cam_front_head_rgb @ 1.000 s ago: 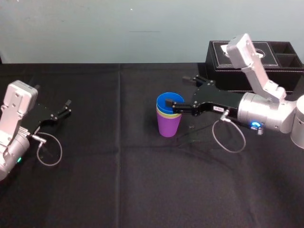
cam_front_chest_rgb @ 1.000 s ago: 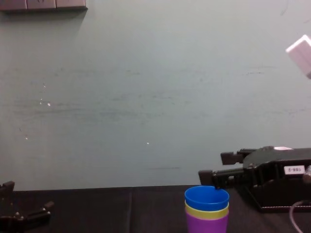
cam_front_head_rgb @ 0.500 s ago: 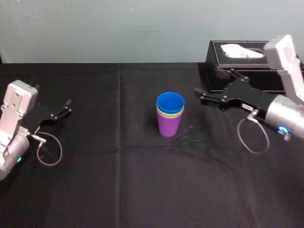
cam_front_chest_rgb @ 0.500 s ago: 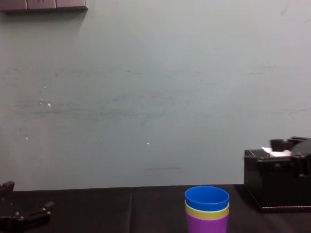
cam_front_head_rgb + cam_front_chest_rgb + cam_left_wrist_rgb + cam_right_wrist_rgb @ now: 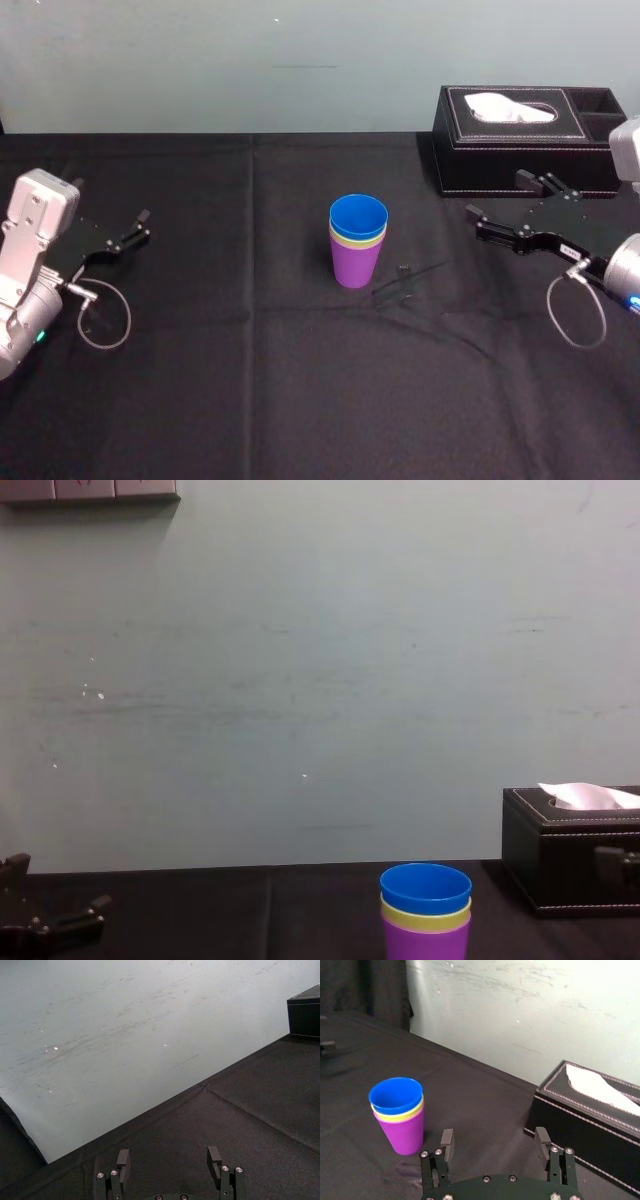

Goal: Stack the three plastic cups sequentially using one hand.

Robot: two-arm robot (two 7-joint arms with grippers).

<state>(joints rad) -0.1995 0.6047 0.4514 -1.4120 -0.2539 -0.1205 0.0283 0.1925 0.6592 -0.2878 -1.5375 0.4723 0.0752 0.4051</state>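
blue cup, yellow-green cup, purple cup

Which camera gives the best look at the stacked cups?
The right wrist view: the cup stack shows whole and close, blue nested in yellow-green in purple. The head view shows it farther off, from above; the chest view cuts off its base.

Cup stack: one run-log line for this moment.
blue cup in yellow-green cup in purple cup | right gripper open, by tissue box | left gripper open, parked

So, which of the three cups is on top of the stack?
The blue cup: nested uppermost, over the yellow-green cup, with the purple cup at the bottom.
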